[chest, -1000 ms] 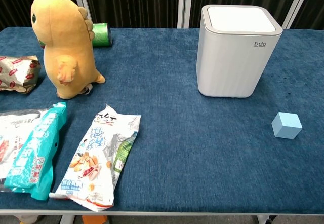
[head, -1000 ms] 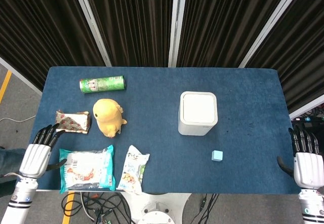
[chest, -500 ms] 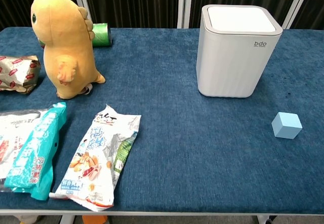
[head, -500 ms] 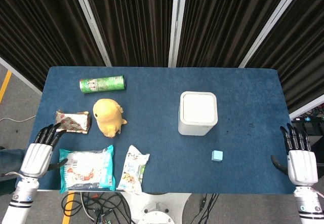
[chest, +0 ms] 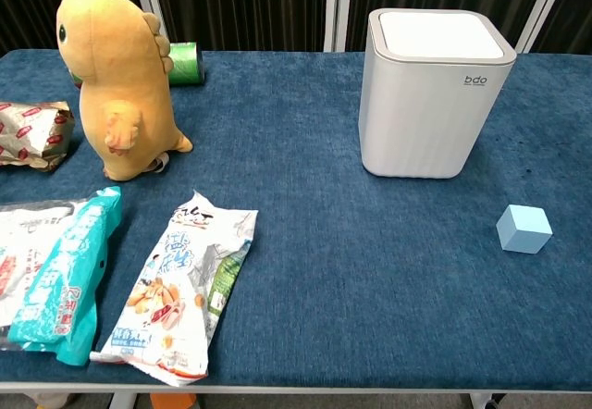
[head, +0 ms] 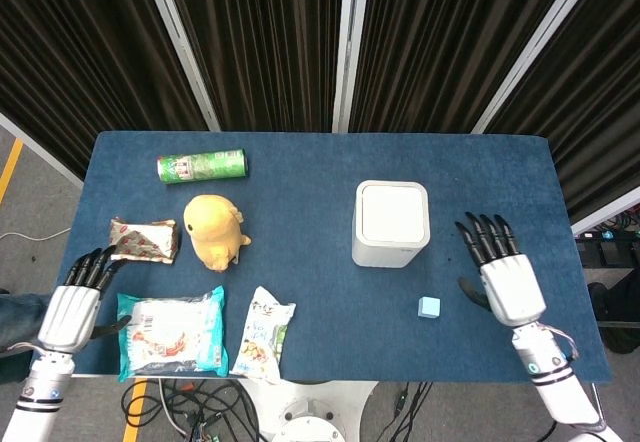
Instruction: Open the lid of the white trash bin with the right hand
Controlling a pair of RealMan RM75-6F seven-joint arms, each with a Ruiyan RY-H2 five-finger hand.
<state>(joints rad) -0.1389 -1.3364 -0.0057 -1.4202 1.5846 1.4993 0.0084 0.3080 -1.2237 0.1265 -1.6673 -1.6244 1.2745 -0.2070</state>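
Blue bench from the head view carries the white trash bin, lid down, the right robot hand spread empty beside it, left robot hand likewise far off; chest view shows the bin closed.

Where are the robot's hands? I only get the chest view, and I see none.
Observer: The right hand is over the table, right of the bin, not touching it.
Operator: Is it holding anything?
Observer: No, its fingers are spread and empty.
Operator: And the other one?
Observer: The left hand is at the table's near left corner, beside the teal packet, holding nothing.
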